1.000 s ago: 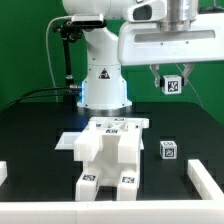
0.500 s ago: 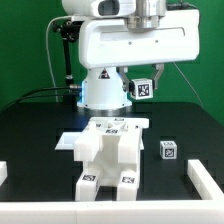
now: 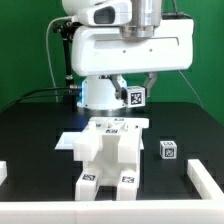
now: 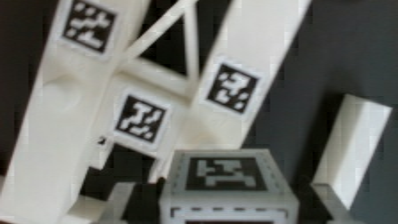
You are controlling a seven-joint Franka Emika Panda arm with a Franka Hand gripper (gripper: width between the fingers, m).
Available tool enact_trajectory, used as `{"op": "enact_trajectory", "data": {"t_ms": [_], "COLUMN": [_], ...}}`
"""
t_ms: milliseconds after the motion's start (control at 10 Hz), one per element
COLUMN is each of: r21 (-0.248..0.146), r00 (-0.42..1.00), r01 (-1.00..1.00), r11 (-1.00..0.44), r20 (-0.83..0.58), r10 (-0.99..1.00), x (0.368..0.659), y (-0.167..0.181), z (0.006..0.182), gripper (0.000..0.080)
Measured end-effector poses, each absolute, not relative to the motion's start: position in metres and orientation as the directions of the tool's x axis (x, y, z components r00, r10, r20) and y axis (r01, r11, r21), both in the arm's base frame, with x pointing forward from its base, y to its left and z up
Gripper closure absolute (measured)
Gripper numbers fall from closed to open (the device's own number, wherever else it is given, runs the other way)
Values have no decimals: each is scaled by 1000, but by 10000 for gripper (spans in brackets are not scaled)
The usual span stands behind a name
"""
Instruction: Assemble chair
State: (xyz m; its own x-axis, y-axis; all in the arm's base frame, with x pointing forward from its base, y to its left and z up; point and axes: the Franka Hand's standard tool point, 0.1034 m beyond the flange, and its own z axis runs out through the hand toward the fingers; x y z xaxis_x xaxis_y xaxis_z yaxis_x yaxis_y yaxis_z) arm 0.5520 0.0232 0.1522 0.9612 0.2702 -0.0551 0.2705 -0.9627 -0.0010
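The partly built white chair [image 3: 107,152] stands on the black table in the middle of the exterior view, with tags on its top and front feet. In the wrist view its tagged, slotted pieces [image 4: 160,90] fill the frame. My gripper [image 3: 134,97] hangs above and behind the chair and is shut on a small white tagged chair piece [image 3: 134,97]. In the wrist view that piece [image 4: 224,180] sits between the two fingers [image 4: 331,198]. Another small tagged white block [image 3: 168,150] stands on the table to the exterior view's right of the chair.
A thin flat white piece [image 3: 68,141] lies by the chair's left. White wall pieces stand at the table's front left edge [image 3: 4,173] and front right edge [image 3: 205,180]. The robot base [image 3: 100,90] stands behind the chair.
The gripper, holding the small tagged piece, has moved toward the exterior view's left and lower, from far right of the chair to above and behind it.
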Motion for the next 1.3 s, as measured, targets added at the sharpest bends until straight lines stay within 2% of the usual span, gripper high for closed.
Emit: {"op": "enact_trajectory", "data": {"t_ms": [200, 500, 1300], "r21": [6, 6, 12], "r00": [956, 958, 957], "r01": [290, 282, 287], "r11": [-957, -959, -958], "r20": [-56, -59, -50], "r10": [289, 281, 287], "x": [559, 552, 552], "y": [17, 21, 23], "z": [143, 133, 124], "gripper": [517, 517, 517]}}
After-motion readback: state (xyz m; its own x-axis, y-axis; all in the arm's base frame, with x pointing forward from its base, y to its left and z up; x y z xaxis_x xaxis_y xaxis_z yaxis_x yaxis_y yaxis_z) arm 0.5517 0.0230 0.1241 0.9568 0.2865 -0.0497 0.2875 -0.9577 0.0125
